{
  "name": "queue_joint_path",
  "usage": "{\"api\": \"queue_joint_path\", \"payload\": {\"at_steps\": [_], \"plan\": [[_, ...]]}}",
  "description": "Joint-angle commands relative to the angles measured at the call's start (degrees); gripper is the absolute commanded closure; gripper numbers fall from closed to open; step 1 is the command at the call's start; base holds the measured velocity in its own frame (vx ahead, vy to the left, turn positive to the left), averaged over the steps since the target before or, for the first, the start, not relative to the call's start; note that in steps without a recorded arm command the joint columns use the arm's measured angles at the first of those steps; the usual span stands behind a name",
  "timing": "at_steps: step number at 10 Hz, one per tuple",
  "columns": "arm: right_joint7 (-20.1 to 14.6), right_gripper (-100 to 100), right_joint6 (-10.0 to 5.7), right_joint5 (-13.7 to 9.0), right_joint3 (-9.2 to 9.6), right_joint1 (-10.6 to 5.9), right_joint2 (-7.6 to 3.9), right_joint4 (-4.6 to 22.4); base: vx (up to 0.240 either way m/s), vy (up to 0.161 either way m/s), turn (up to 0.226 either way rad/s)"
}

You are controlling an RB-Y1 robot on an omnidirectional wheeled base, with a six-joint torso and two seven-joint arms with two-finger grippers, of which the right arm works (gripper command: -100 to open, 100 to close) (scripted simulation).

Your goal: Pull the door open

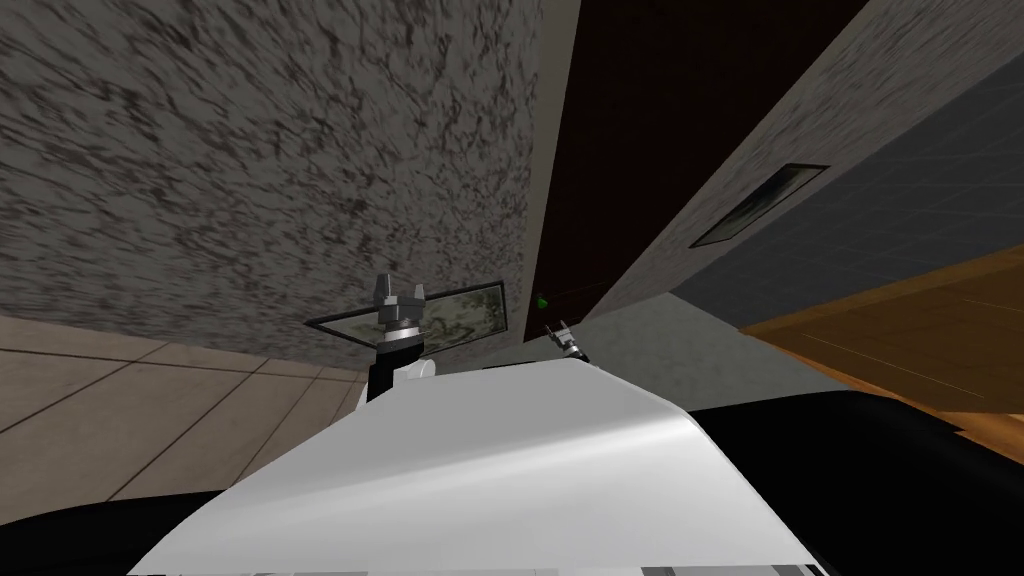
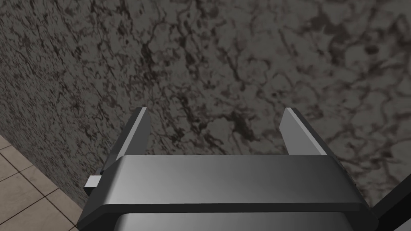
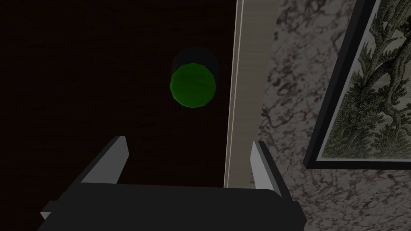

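The one door [image 3: 80,60] is a very dark brown leaf standing straight ahead of the right gripper [image 3: 188,144]. It carries a single round green knob [image 3: 192,82] close to the door's edge that lies along the pale door frame [image 3: 245,80]. The right gripper's two fingers [image 3: 114,160] are spread wide with nothing between them. The knob sits beyond their tips, apart from both blades, and roughly in line with the gap. One blade stands before the door leaf, the other before the frame's outer edge. Past the frame runs a grey marbled wall [image 3: 289,120], on which hangs one black-framed picture of a tree [image 3: 369,92]. In the head view a second framed picture [image 1: 760,205] hangs on the wall on the other side of the door, making two pictures in all. The left gripper [image 2: 216,116] is raised in front of the tree picture, well apart from the door, its two blades also wide apart and empty. A beige tiled wall meets the marbled wall on the left side, and orange-brown wooden cabinets show off to the right.
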Motion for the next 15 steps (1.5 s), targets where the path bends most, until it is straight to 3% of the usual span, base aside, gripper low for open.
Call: {"api": "queue_joint_path", "payload": {"at_steps": [1, 4, 5, 9, 12, 13, 14, 15], "plan": [[1.2, -100, 1.12, -1.0, 0.7, -1.3, 0.16, 0.8, -0.145, -0.009, 0.191], [3.8, -100, 3.48, -3.5, 2.4, -4.78, 0.67, 3.2, -0.069, 0.029, 0.103], [4.0, -100, 3.73, -3.8, 2.59, -5.15, 0.75, 3.4, 0.036, -0.003, 0.019], [6.7, -100, 6.05, -6.2, 4.62, -8.9, 1.83, 5.7, 0.163, -0.035, -0.058], [7.5, -100, 6.7, -6.8, 5.53, -10.25, 2.53, 6.3, 0.219, -0.045, -0.116], [7.2, -100, 6.95, -6.7, 5.39, -9.87, 2.37, 5.8, 0.059, -0.02, 0.029], [7.2, 100, 6.95, -6.7, 5.39, -9.87, 2.37, 5.8, -0.031, -0.002, -0.002], [7.2, 100, 6.95, -6.7, 5.39, -9.87, 2.37, 5.8, -0.027, 0.006, -0.008]]}}
